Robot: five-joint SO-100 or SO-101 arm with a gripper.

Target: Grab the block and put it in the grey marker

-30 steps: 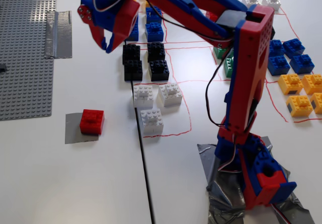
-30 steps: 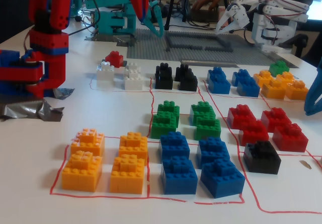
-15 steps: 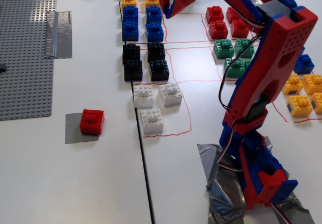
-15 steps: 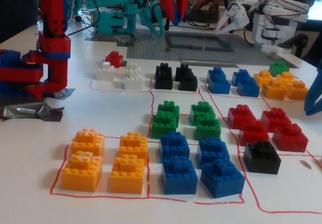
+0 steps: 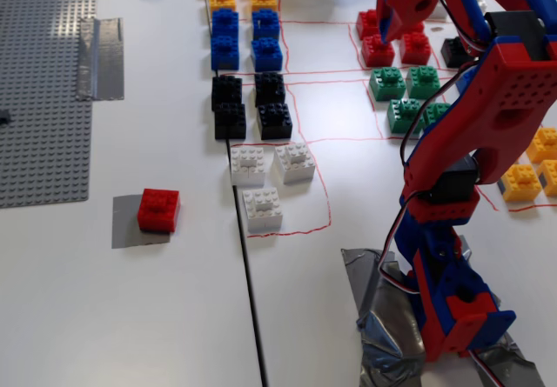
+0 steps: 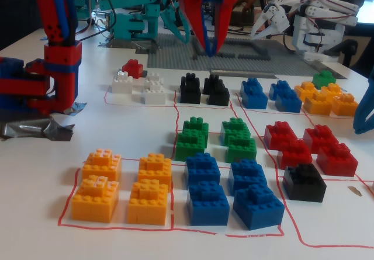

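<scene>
On my bench I see sorted bricks: white bricks, black bricks, blue bricks and green bricks. A grey studded baseplate lies at the left of one fixed view, with crinkled tape on its edge.

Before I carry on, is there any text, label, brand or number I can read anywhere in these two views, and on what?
None can be read. The block on the grey marker, the other bricks, the baseplate and the arm show no legible print in either fixed view; any stud lettering is too small to make out. The red lines on the table are outlines, not writing.
</scene>
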